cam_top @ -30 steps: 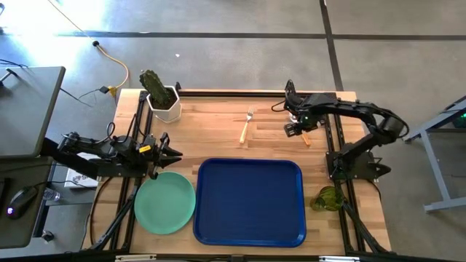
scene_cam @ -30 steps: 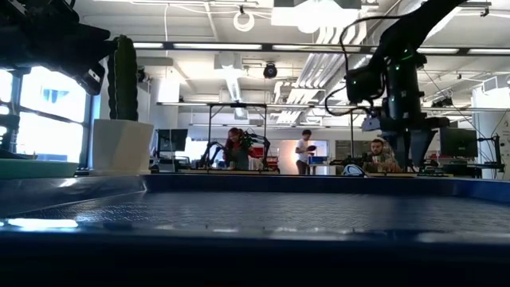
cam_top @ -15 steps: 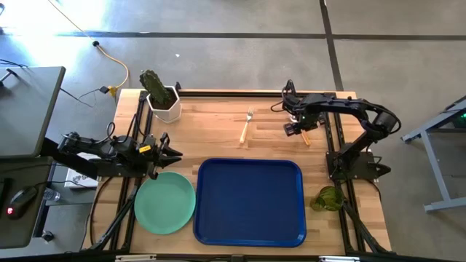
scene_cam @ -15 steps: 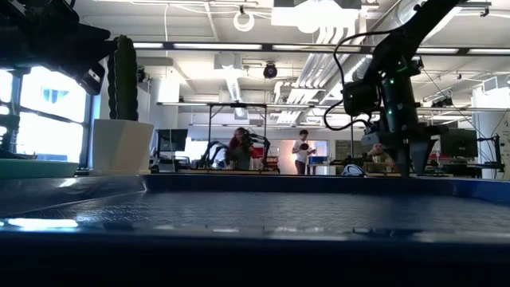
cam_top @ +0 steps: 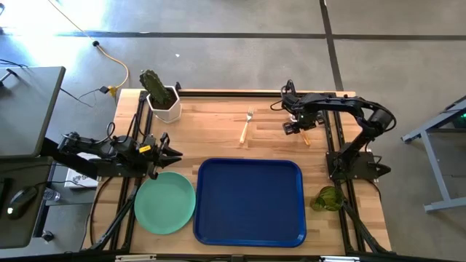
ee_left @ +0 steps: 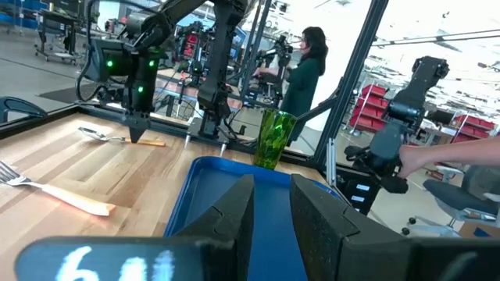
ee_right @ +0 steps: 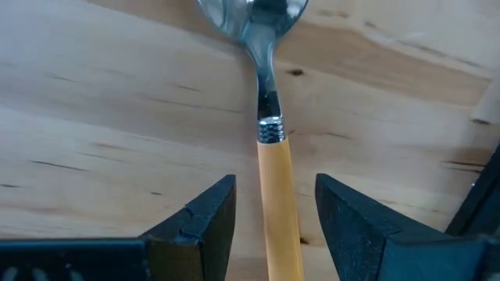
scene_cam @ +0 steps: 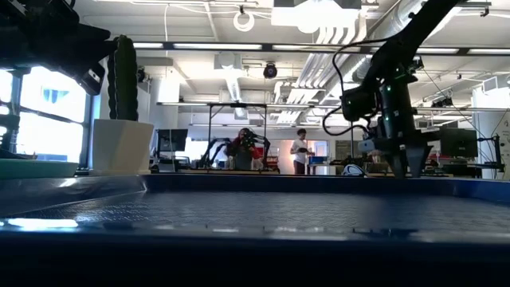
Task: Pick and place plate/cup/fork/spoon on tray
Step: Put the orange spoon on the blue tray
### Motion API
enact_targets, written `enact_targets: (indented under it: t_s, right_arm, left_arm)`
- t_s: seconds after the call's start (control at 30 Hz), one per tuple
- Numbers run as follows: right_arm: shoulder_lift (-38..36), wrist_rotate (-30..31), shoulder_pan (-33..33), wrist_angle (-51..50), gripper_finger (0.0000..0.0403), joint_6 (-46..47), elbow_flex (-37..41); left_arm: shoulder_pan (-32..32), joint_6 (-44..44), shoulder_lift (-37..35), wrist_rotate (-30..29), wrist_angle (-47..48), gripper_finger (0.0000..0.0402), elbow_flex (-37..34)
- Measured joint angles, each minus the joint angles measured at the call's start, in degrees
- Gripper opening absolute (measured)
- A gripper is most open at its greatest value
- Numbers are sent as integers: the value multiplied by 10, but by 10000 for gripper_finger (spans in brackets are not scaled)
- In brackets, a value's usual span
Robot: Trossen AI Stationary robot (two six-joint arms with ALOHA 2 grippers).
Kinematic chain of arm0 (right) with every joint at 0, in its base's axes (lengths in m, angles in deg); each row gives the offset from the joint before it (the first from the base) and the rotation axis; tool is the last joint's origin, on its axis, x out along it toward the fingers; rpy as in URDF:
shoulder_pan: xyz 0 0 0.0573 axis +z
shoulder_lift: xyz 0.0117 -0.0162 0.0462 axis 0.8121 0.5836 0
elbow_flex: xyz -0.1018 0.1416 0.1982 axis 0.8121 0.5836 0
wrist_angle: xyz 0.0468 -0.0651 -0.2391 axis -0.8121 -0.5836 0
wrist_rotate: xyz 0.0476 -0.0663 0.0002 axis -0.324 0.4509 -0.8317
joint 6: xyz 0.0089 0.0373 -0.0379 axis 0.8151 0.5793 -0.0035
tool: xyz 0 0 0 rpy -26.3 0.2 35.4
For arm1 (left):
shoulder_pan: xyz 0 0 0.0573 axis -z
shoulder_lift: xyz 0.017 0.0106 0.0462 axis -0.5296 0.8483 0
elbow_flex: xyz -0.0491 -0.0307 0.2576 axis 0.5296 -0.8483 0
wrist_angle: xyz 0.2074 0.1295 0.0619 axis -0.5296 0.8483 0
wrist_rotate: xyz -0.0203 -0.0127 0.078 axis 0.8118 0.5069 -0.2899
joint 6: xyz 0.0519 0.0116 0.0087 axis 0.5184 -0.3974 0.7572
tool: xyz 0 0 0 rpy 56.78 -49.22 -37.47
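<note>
The spoon [cam_top: 303,134] lies flat on the wooden table at the far right; its orange-tan handle [ee_right: 279,195] runs between the fingers of my right gripper [ee_right: 269,204]. That gripper [cam_top: 294,128] is open and points down, one finger on each side of the handle, with a gap at both. The fork [cam_top: 246,126] lies flat left of it. The blue tray [cam_top: 250,202] sits at the near middle, the mint-green plate [cam_top: 165,201] to its left, the green cup [cam_top: 329,198] upright to its right. My left gripper [cam_top: 169,148] is open and empty, just beyond the plate.
A white pot with a cactus [cam_top: 162,98] stands at the table's far left corner. Bare wood lies between the fork and the tray. People show in the room behind the table [ee_left: 301,70].
My right gripper has gone down onto the table over the spoon's handle, staying open. The spoon has not moved.
</note>
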Motion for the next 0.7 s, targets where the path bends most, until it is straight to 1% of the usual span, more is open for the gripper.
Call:
enact_targets:
  t_s: [0.27,0.37,0.7]
  right_arm:
    - [31,-2,-2,0,167,-9,-3]
    - [36,-12,-9,0,165,-9,-3]
    - [41,-53,-40,4,117,-14,-2]
  left_arm:
    - [0,0,0,0,0,74,0]
    - [0,0,0,0,0,74,0]
    - [0,0,0,0,0,74,0]
